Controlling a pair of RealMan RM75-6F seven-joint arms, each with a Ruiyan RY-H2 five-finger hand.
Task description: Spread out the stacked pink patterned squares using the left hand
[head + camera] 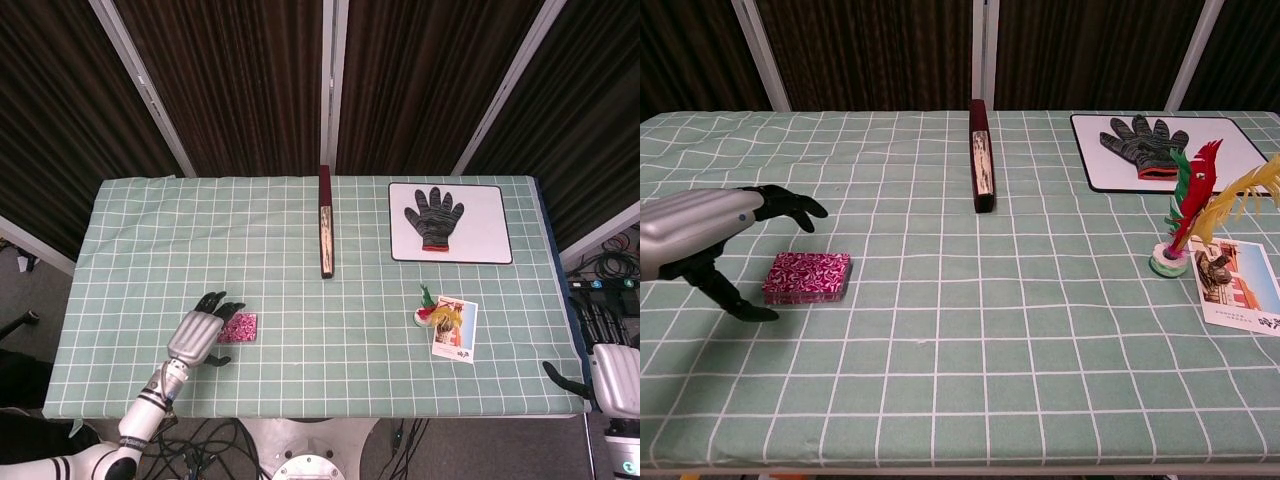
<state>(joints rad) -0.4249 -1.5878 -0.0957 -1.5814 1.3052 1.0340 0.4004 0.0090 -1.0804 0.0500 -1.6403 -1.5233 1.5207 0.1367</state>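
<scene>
While only the head view shows the right hand [612, 372], the left hand [702, 235] hovers empty, fingers spread

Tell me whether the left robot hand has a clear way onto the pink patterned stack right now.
Probably yes. The left robot hand hangs open beside the pink patterned stack, fingers spread toward it, and nothing lies between them on the green checked cloth.

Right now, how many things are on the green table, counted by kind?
Pink stack: 1
Dark wooden bar: 1
White board: 1
Glove: 1
Feather shuttlecock: 1
Photo card: 1
Total: 6
</scene>
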